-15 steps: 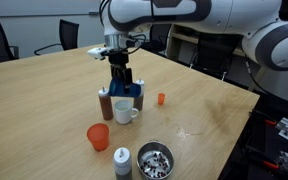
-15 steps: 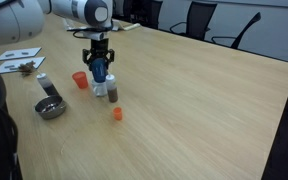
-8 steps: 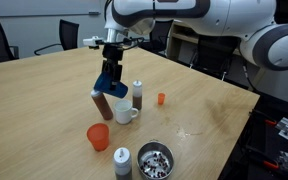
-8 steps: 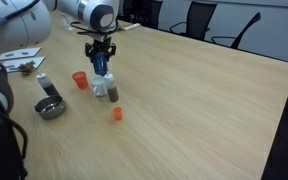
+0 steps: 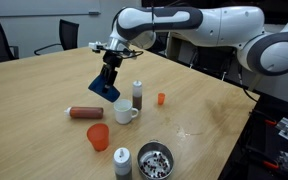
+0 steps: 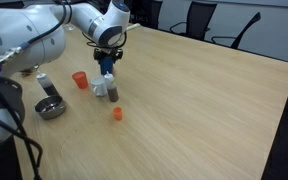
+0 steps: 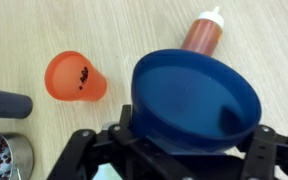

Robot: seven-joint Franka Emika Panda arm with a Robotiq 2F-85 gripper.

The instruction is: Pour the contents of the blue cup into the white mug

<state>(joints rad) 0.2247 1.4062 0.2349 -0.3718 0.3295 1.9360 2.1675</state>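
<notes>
Held the dark blue, handle-less plastic tumbler (image 5: 105, 91) in the hand (image 5: 110, 74), fingers closed on its wall. Kept it tilted in the air above the pale wooden surface (image 5: 44, 90), up and to one side of the short white ceramic mug (image 5: 125, 113), apart from it. Saw its open mouth facing the wrist camera (image 7: 196, 100). Found a brown-bodied shaker with a white cap (image 5: 137, 95) just beside the mug and a brown bottle with a white tip (image 5: 84, 112) lying flat nearby. Noted an orange-red plastic cup (image 5: 98, 137), dark specks inside, and a round metal bowl (image 5: 155, 158) nearer the surface's edge.
</notes>
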